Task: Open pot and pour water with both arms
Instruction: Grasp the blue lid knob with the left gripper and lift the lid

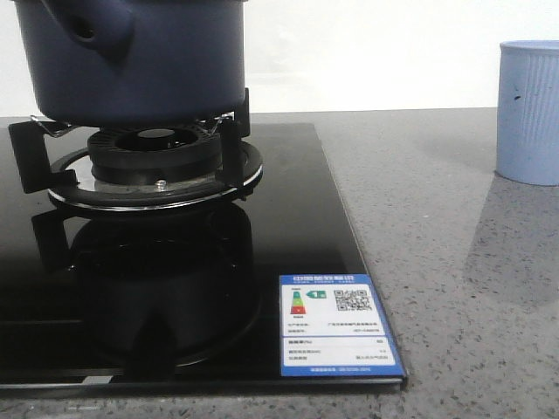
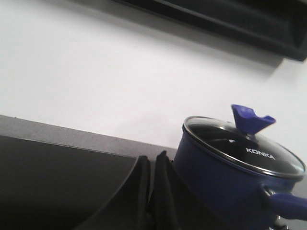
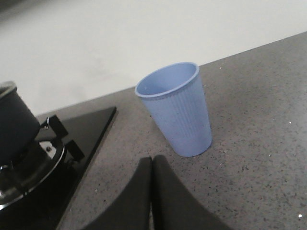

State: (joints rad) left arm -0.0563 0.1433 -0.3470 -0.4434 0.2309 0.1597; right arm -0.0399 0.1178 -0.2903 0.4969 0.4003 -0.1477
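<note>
The dark navy-blue pot (image 1: pixel 140 57) stands on the gas burner (image 1: pixel 157 166) at the back left, its stubby handle (image 1: pixel 87 33) toward me. In the left wrist view the pot (image 2: pixel 225 184) wears a glass lid (image 2: pixel 242 146) with a blue knob (image 2: pixel 250 119). My left gripper (image 2: pixel 152 160) is shut with nothing in it, close beside the pot's wall. A light blue ribbed cup (image 3: pixel 178 112) stands upright on the counter. My right gripper (image 3: pixel 152 163) is shut and empty, a short way in front of the cup. Neither gripper shows in the front view.
The black glass hob (image 1: pixel 297 236) carries a white and blue energy label (image 1: pixel 336 327) at its front right corner. Grey speckled counter (image 1: pixel 454 288) lies between the hob and the cup (image 1: pixel 528 113). A white wall stands behind.
</note>
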